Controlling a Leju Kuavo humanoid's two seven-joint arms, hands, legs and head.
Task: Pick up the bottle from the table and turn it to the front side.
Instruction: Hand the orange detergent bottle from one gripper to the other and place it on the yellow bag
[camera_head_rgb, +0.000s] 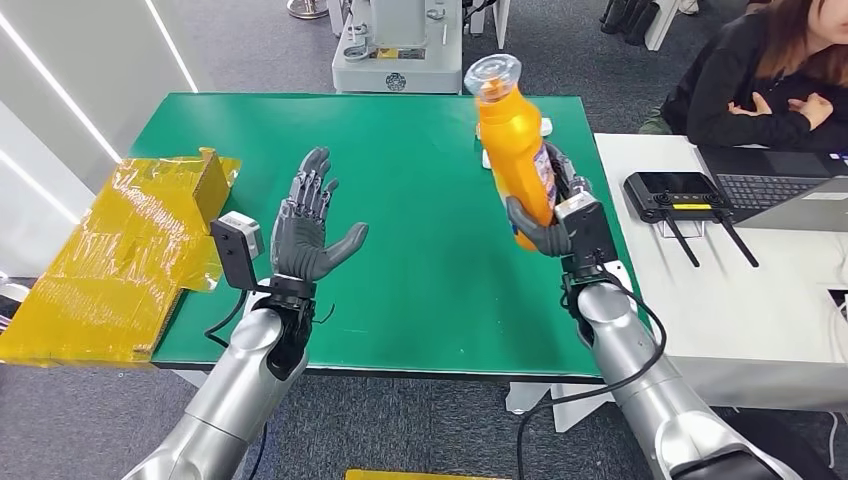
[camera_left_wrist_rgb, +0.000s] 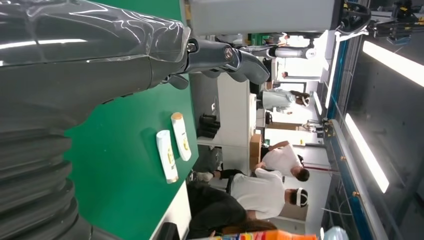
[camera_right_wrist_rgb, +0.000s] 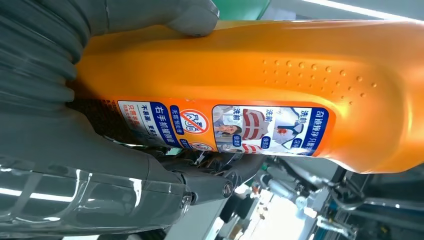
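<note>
The right hand holds the tall orange plastic bottle clear of the green worktop, fingers wrapped round its lower body, clear cap well above them. The left hand hovers empty, fingers spread. In the right wrist view the small-print label faces the wrist, so turning probably means rotating the bottle steadily about its long axis while gripping firmly.
</note>
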